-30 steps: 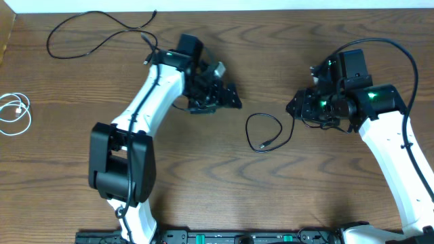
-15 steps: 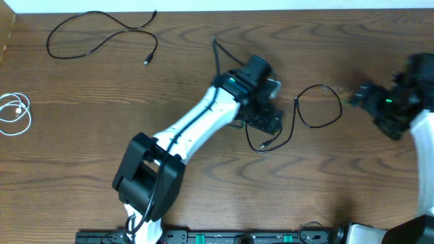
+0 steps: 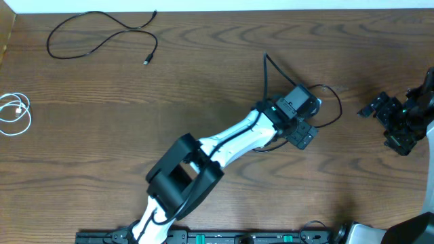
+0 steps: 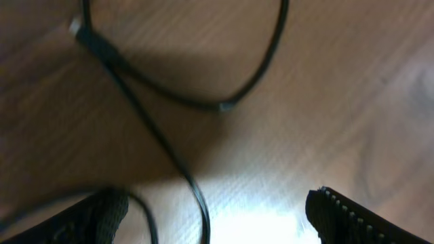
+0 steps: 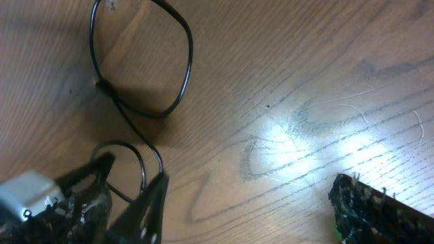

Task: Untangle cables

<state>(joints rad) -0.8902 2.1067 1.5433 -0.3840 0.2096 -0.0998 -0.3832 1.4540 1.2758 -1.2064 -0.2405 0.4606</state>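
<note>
Left gripper point(image 3: 303, 133): wide open but closing, gripping nothing.
Black cable point(image 4: 163, 144): lying under the left gripper, one strand passing between its fingers point(image 4: 342, 215).
Right gripper point(image 3: 384, 125): spreading open, holding nothing, well apart from the cable.

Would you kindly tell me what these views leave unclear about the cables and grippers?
1. Overhead: part of the black cable loop is hidden beneath the left gripper, so any crossings there are unreadable.
2. Left wrist: blur smears the cable, so its plug type is unclear.
3. Overhead: the white cable is cut off by the left edge.
4. Overhead: the right gripper is small and its arm runs off the right edge.
</note>
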